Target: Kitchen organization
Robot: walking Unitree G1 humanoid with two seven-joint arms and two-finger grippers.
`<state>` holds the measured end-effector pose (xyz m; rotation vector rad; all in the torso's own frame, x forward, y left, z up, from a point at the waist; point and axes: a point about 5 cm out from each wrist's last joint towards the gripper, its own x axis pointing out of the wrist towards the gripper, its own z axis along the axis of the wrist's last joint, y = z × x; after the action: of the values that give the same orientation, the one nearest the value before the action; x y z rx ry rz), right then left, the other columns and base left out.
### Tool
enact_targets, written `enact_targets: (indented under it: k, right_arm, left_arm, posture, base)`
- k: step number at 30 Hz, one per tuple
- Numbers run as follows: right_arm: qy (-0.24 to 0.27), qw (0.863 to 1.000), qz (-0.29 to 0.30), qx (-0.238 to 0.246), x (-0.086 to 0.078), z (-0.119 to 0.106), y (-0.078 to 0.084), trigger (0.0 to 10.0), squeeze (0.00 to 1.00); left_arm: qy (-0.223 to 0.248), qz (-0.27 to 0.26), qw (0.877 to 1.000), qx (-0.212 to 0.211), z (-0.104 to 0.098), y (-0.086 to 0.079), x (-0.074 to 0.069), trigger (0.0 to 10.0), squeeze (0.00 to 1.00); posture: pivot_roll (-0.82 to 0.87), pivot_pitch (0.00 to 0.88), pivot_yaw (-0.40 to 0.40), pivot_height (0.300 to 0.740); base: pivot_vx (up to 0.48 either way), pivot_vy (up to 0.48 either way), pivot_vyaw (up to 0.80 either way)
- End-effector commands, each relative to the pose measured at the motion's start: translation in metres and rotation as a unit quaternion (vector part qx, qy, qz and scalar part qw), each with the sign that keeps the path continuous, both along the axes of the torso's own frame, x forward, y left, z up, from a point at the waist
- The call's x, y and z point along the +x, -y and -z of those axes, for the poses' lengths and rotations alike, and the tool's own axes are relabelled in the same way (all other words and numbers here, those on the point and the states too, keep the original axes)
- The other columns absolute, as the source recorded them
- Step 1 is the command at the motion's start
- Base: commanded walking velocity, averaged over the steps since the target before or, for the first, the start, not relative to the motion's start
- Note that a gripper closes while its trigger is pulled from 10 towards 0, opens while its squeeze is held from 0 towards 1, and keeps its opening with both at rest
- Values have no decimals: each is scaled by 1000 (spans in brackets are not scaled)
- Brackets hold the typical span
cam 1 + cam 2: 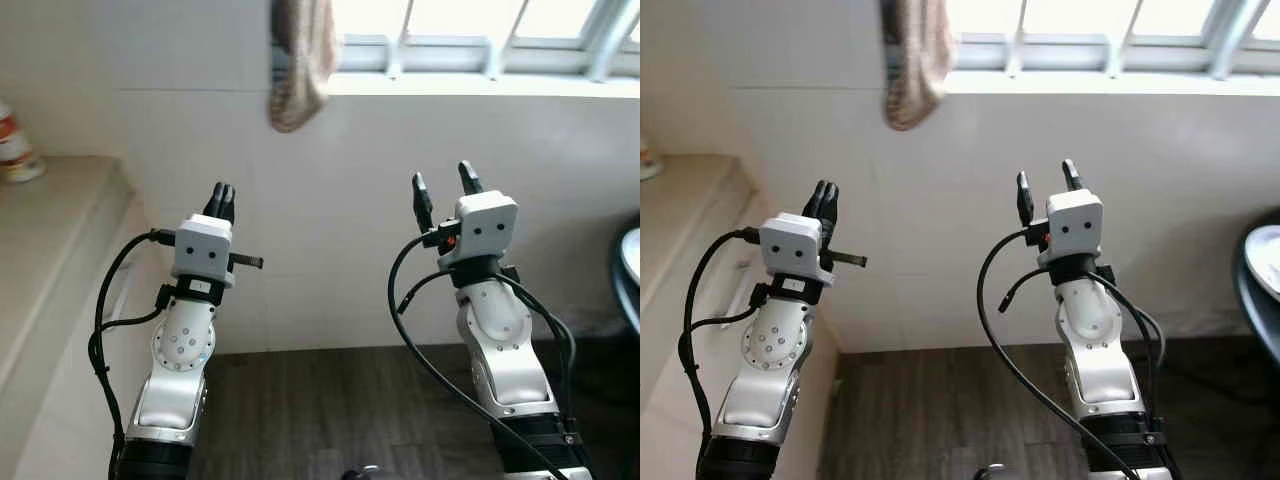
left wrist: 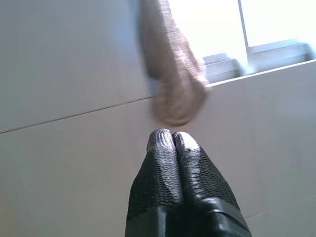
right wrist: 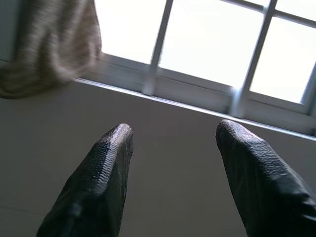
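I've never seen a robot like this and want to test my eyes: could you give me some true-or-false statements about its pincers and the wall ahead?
1. The left pincer has its fingers pressed together. True.
2. The right pincer grips the brownish knitted cloth. False: it is open, holding nothing.
3. The cloth hangs by the white-framed window. True.
4. Both pincers rest on the beige stone counter. False: they are raised before the white tiled wall.

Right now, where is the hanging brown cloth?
The brown cloth hangs against the tiled wall at the window's left end, above and between the raised left gripper and right gripper.
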<state>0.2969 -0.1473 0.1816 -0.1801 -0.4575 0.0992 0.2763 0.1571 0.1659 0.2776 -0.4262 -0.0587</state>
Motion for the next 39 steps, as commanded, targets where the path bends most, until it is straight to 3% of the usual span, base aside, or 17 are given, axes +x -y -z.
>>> enact_targets:
  k: [1, 25, 32, 39]
  right_arm:
    - [11, 1000, 4, 0, 0, -4, 1, 10000, 0]
    - [19, 1000, 7, -7, 0, -6, 2, 10000, 0]
    - [18, 1000, 5, -14, 0, -5, 0, 10000, 0]
    - [18, 1000, 8, -14, 0, -5, 0, 10000, 0]
  left_arm:
    - [0, 4, 1000, 4, 0, 1, 0, 10000, 0]
    - [1, 4, 1000, 1, -1, 0, 0, 10000, 0]
    - [-2, 4, 1000, 6, 0, 0, 1, 10000, 0]
    - [-3, 4, 1000, 6, 0, 0, 1, 10000, 0]
  posture:
    - [-37, 0, -33, 740]
    - [-40, 0, -31, 740]
    - [-40, 0, -30, 740]
    - [-39, 0, -29, 740]
  base:
    - [0, 0, -775]
    - [0, -71, -774]
    - [0, 0, 0]
    - [0, -343, 0]
